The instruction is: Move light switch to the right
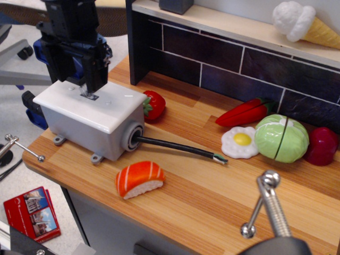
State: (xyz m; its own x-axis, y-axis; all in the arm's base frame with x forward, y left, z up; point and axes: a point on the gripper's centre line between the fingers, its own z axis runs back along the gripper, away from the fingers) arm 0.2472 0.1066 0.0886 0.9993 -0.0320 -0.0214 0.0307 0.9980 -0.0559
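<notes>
The light switch is a grey box (pixel 85 132) with a glossy white top plate (pixel 109 103) and a black cable (pixel 175 147), at the table's left end. Most of its small metal toggle (pixel 89 96) shows, just under the right fingertip. My black gripper (pixel 78 79) hangs right over the plate's rear part. Its two fingers stand apart, one on each side of the toggle area, and nothing is held between them. The right finger (pixel 96 66) reaches almost down to the plate at the toggle.
A blue clamp handle (pixel 41 49) sits behind the gripper. A strawberry (pixel 154 104) lies right of the box and a salmon sushi (pixel 139 179) in front. A chili (pixel 244 112), fried egg (pixel 240 142) and cabbage (pixel 281 138) lie to the right. A dark tiled wall (pixel 223 58) stands behind.
</notes>
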